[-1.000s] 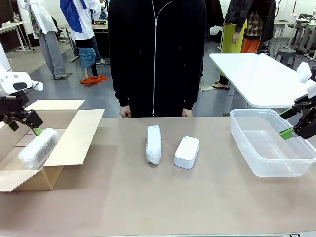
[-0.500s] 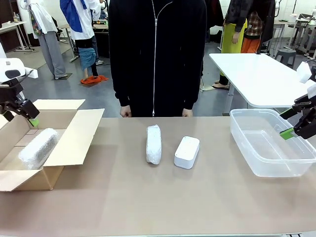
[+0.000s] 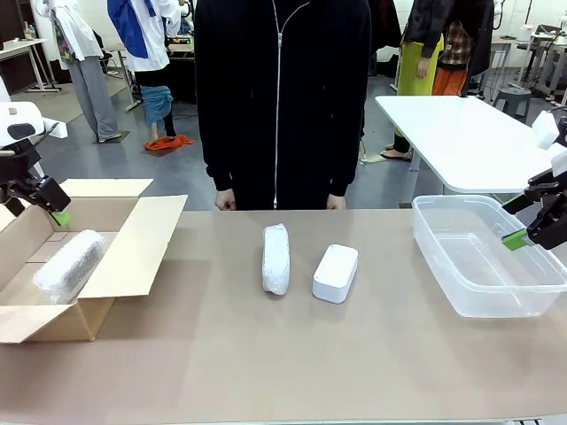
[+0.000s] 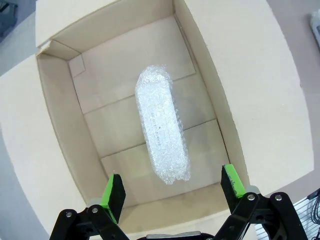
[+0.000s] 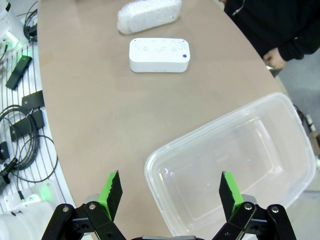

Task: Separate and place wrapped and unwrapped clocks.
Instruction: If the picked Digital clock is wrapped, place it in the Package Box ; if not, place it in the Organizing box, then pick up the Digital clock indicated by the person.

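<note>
One bubble-wrapped clock already lies inside the cardboard box, flat on the box floor and roughly in its middle. The left claw hangs above the box with its fingers spread wide and nothing between them, so that clock looks delivered.

Two clocks are left. The second wrapped clock lies on the counter well to the right of the box, near the counter's middle. The bare white clock lies one place farther from the box, close to that bundle but with a gap between them.

The clear tub stands at the end of the counter farthest from the box, with nothing in it. The right claw waits out there too, fingers wide apart and empty.

By my reckoning about a third of the sorting is done. The wrapped bundle most likely goes into the box with its twin, and the bare clock into the tub. A person stands across the counter from the box side, touching nothing.
</note>
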Robot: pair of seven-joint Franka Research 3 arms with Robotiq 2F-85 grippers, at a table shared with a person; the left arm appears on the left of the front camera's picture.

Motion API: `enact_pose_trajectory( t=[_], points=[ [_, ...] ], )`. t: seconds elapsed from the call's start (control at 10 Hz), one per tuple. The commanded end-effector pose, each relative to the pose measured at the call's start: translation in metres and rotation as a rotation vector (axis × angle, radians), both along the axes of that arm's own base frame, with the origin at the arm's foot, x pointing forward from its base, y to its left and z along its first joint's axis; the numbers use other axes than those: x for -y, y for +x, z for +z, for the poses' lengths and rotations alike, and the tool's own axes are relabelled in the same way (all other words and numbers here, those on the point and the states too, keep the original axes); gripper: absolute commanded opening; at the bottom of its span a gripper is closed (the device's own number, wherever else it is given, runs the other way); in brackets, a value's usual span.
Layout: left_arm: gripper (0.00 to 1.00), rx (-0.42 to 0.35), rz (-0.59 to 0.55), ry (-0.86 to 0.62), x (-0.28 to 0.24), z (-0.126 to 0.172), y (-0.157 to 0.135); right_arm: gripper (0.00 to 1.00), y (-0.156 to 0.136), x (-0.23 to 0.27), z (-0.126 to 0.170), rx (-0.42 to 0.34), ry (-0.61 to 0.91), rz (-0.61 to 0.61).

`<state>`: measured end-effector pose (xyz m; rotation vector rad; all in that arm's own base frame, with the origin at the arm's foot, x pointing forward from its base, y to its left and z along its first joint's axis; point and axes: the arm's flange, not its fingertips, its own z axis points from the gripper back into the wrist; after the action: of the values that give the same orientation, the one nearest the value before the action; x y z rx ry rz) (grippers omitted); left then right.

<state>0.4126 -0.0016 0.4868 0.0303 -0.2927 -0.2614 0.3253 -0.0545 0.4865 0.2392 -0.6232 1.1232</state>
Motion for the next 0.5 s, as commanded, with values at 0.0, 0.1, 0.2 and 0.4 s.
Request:
enact_pose_trajectory(
  t=[0.0,0.1,0.2,0.4],
  points=[
    [1.00,-0.003,0.001,0.001,-0.0006,0.0003,0.0014,1.00,0.0022,-0.0004,-0.0023,0.006,0.030,0.021],
    [1.00,-0.003,0.001,0.001,-0.0006,0.0003,0.0014,1.00,0.0022,-0.0004,-0.0023,0.006,0.030,0.021],
    [1.00,-0.003,0.001,0.001,-0.0006,0.0003,0.0014,1.00,0.0022,-0.0004,-0.0023,0.006,0.030,0.021],
    [1.00,-0.003,0.001,0.001,-0.0006,0.0003,0.0014,1.00,0.0022,-0.0004,-0.0023,0.006,0.030,0.021]
  ],
)
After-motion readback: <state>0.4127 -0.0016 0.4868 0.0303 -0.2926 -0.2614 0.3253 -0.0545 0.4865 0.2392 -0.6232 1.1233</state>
